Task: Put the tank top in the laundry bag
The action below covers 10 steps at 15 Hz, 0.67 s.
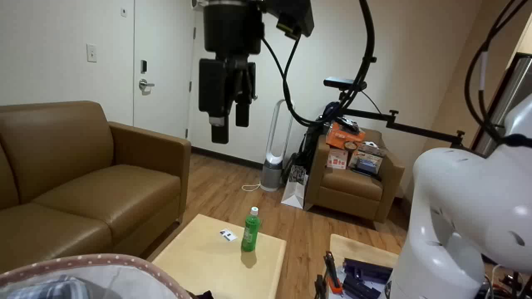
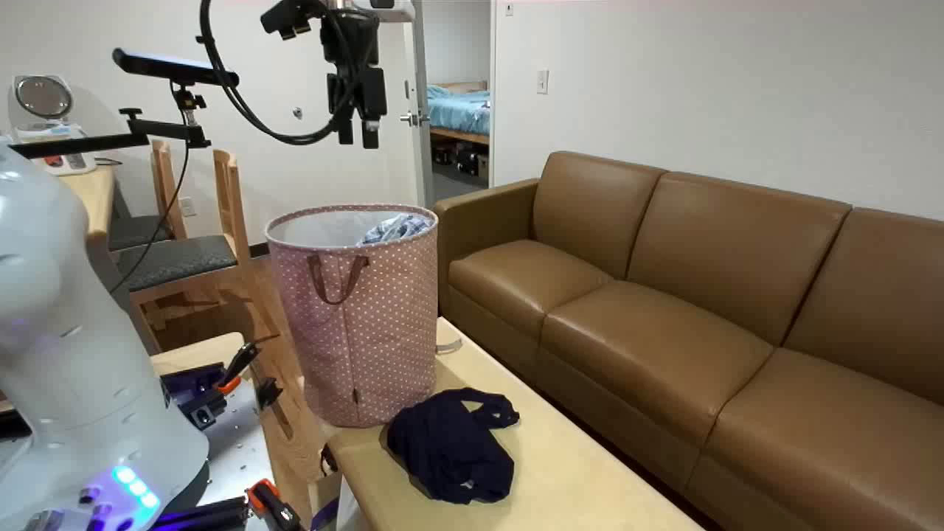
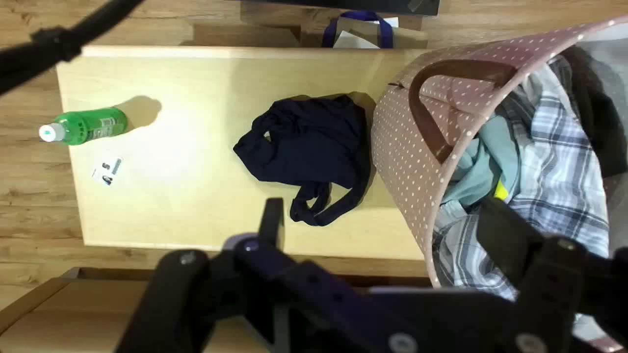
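The tank top is a crumpled dark navy cloth (image 2: 453, 450) on the wooden table (image 2: 575, 487), beside the laundry bag. It also shows in the wrist view (image 3: 314, 147), with its straps towards the lower edge. Only a dark sliver (image 1: 205, 295) shows in an exterior view. The laundry bag (image 2: 369, 317) is pink with white dots, upright and wide-mouthed, with plaid and teal clothes inside. It shows in the wrist view (image 3: 407, 142), and its rim shows in an exterior view (image 1: 104, 259). My gripper (image 3: 387, 225) is open and empty, high above the table, in both exterior views (image 1: 231, 124) (image 2: 358, 138).
A green bottle (image 1: 251, 230) stands on the table near a small card (image 1: 228, 234). A brown sofa (image 2: 664, 317) runs along the table's side. The camera arm (image 2: 162, 129) and chairs (image 2: 184, 258) stand near the robot. The bag's brown handle (image 3: 431, 113) faces the tank top.
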### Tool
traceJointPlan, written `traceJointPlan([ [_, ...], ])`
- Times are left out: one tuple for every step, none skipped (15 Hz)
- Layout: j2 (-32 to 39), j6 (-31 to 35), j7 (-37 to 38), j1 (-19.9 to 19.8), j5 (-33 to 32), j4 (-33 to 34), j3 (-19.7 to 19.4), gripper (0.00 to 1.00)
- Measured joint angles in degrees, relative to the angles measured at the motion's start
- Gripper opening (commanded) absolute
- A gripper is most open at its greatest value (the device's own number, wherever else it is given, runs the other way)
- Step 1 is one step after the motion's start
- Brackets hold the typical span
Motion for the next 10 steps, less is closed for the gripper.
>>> traceJointPlan([
  [0.0,0.0,0.0,0.0,0.0,0.0,0.0,1.0],
  [0.0,0.0,0.0,0.0,0.0,0.0,0.0,1.0],
  [0.0,0.0,0.0,0.0,0.0,0.0,-0.01,1.0],
  [0.0,0.0,0.0,0.0,0.0,0.0,-0.01,1.0],
  [0.0,0.0,0.0,0.0,0.0,0.0,-0.01,1.0],
  [0.0,0.0,0.0,0.05,0.0,0.0,-0.05,1.0],
  [0.02,0.77,0.09,0.04,0.0,-0.09,-0.07,1.0],
  [0.21,2.36,0.23,-0.01,0.0,-0.29,-0.13,1.0],
  [0.73,4.8,0.36,-0.15,-0.14,-0.64,-0.31,1.0],
  [1.71,7.7,0.38,-0.44,-0.27,-1.09,-0.65,1.0],
])
